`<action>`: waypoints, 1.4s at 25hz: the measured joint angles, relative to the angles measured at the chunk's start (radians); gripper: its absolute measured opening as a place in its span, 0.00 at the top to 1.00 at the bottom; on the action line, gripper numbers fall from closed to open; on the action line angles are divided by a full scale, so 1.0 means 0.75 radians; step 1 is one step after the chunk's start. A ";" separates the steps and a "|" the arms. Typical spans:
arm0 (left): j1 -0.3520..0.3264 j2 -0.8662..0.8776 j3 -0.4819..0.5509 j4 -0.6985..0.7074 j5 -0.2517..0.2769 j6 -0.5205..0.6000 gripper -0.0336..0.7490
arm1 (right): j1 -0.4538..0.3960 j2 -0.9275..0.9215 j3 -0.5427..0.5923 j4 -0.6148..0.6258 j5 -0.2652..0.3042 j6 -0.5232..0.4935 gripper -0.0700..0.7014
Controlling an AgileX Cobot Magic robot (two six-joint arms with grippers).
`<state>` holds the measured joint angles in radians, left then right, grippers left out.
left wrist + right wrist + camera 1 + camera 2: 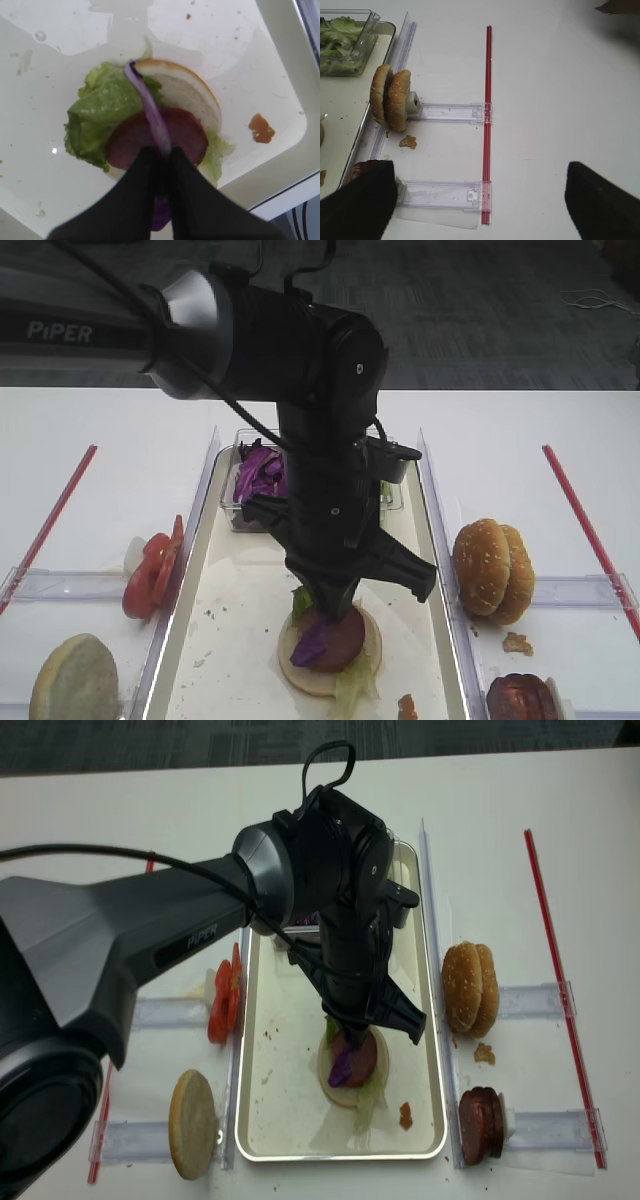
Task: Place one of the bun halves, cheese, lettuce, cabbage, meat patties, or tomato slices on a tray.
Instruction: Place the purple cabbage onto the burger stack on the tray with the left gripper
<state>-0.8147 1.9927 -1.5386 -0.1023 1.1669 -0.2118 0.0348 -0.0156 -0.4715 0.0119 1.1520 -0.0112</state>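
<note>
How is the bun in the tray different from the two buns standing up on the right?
The bun in the tray lies flat, pale cut side up, under lettuce, a pink meat round and purple cabbage. The two buns on the right stand on edge, bare, showing seeded crusts. Both are round bread.

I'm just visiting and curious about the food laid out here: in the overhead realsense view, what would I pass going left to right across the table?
Pale bun half → tomato slices → tray with the stacked burger → upright sesame bun halves → red strip.
</note>
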 joint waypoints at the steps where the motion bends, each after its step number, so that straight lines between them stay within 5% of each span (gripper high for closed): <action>1: 0.000 0.000 0.000 0.006 0.000 -0.003 0.90 | 0.000 0.000 0.000 0.000 0.000 0.000 0.03; 7: 0.000 0.000 0.000 0.014 0.000 -0.021 0.87 | 0.000 0.000 0.000 0.000 0.000 0.000 0.03; 18: 0.000 0.000 0.000 0.014 0.011 -0.058 0.44 | 0.000 0.000 0.000 0.000 0.000 0.000 0.03; 35: 0.000 0.001 -0.074 0.014 0.058 -0.086 0.37 | 0.000 0.000 0.000 0.000 0.000 -0.003 0.03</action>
<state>-0.8147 1.9934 -1.5943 -0.0920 1.2102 -0.2763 0.0348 -0.0156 -0.4715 0.0119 1.1520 -0.0134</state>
